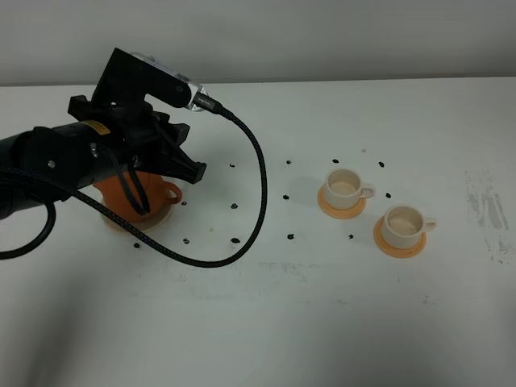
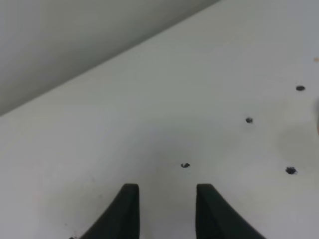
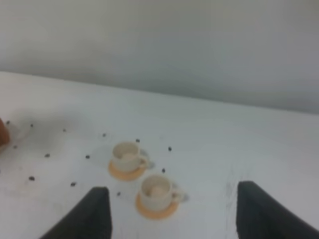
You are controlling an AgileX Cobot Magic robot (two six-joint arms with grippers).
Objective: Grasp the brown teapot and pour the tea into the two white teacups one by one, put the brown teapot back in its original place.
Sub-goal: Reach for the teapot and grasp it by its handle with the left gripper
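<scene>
The brown teapot [image 1: 121,196] sits on its pale saucer [image 1: 158,219] at the left of the table, mostly hidden under my left arm; only its body and spout show. My left gripper [image 1: 190,168] hangs above and just right of the pot. In the left wrist view its fingers [image 2: 164,191] stand apart over bare table, holding nothing. The two white teacups [image 1: 345,185] [image 1: 401,223] stand at the right, each on an orange coaster. In the right wrist view both cups [image 3: 126,155] [image 3: 156,191] lie ahead of my open right gripper [image 3: 173,189]. No tea is visible.
Small black marks [image 1: 234,239] dot the white table between the pot and the cups. The left arm's black cable [image 1: 258,201] loops over the table's middle. A scuffed patch [image 1: 488,210] lies at the far right.
</scene>
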